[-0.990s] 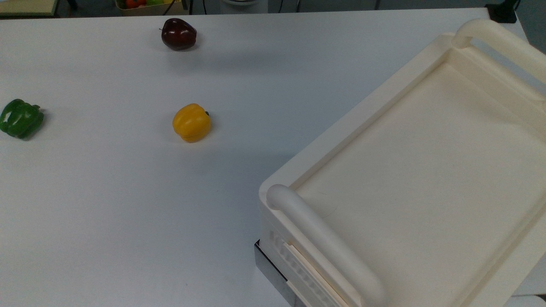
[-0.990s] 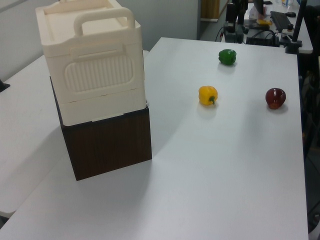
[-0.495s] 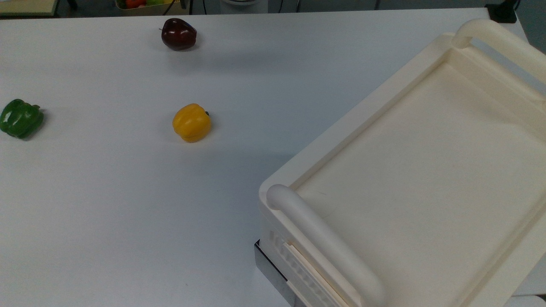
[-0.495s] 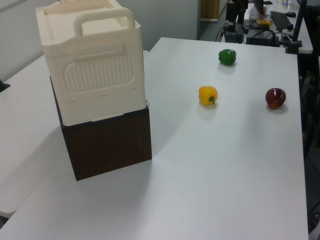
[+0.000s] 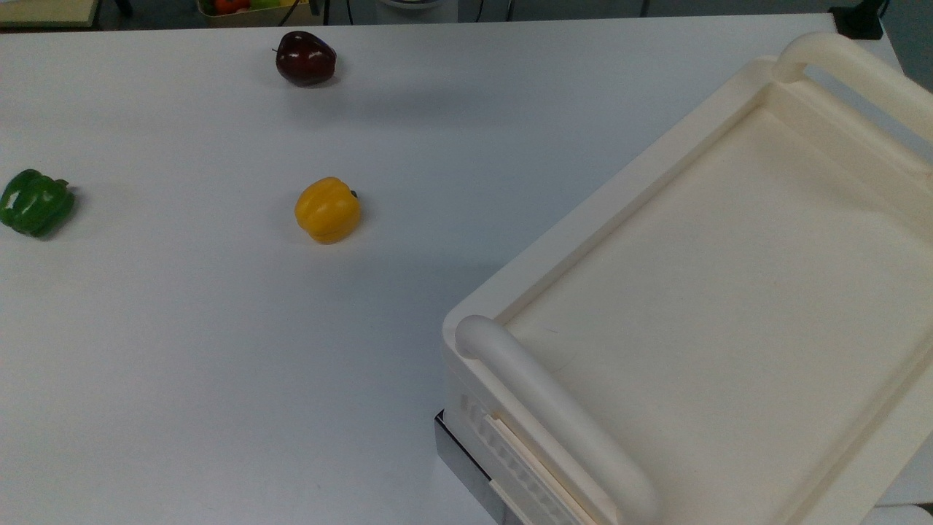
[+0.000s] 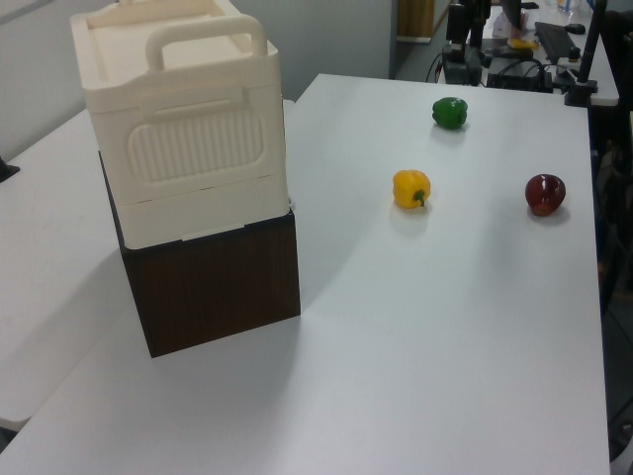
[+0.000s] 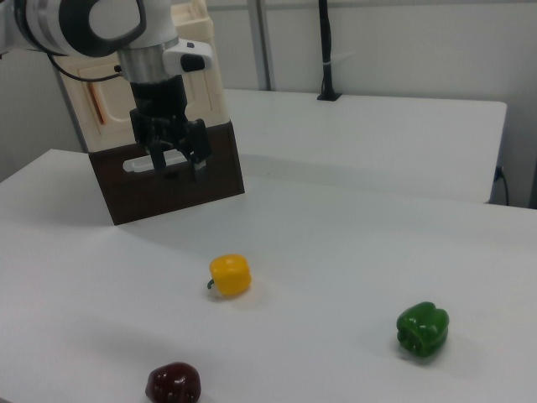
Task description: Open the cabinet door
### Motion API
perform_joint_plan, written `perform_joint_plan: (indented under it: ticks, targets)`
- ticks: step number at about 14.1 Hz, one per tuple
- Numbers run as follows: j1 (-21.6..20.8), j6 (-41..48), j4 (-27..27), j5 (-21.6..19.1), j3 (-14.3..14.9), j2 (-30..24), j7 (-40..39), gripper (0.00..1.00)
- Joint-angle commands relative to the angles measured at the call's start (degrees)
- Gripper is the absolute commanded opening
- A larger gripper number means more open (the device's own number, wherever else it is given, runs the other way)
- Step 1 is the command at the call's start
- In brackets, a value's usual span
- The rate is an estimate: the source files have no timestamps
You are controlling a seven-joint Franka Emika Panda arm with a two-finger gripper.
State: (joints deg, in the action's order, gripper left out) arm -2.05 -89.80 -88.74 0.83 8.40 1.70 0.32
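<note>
Dark brown cabinet door (image 7: 91, 92), a flat panel with a white bar handle, sits on the front of the dark brown cabinet (image 6: 198, 148) at the right view's upper left. Part of the door is hidden behind the white and black robot arm (image 7: 101, 21). The cabinet stands on the white desk (image 5: 182, 350) under a cream plastic box. The box is topped by a recessed cream tray (image 5: 729, 292) with a thick rounded cream handle bar (image 5: 554, 423) at its end.

The black two-finger tool (image 7: 178, 164) hangs pointing down in front of the door, with its fingers spread fully apart and nothing between them. The white bar handle (image 7: 138, 164) on the door shows just behind it.

Three items lie well apart on the desk, away from the cabinet. A yellow bell pepper (image 5: 327, 210) is nearest the cabinet, a green bell pepper (image 5: 35, 202) lies at the top view's left edge, and a dark red apple (image 5: 305, 58) lies near the top view's upper edge.
</note>
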Motion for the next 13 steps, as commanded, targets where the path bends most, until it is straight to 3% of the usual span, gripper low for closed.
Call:
perform_joint_plan:
  ticks: [1, 4, 7, 10, 13]
  targets:
    - [0.21, 0.06, -0.29, -3.88, 0.39, -0.38, -4.00, 1.00]
    - [2.22, -3.88, -0.38, -8.63, 0.39, -0.38, -7.35, 1.00]
    - [1.53, -6.35, -0.38, -8.82, 0.04, 0.14, -7.88, 1.00]
    - [1.09, -7.50, -0.20, -9.00, -0.66, 1.02, -13.48, 1.00]
    - [-1.63, -7.85, 2.25, -10.58, -1.54, 1.03, -16.75, 1.00]
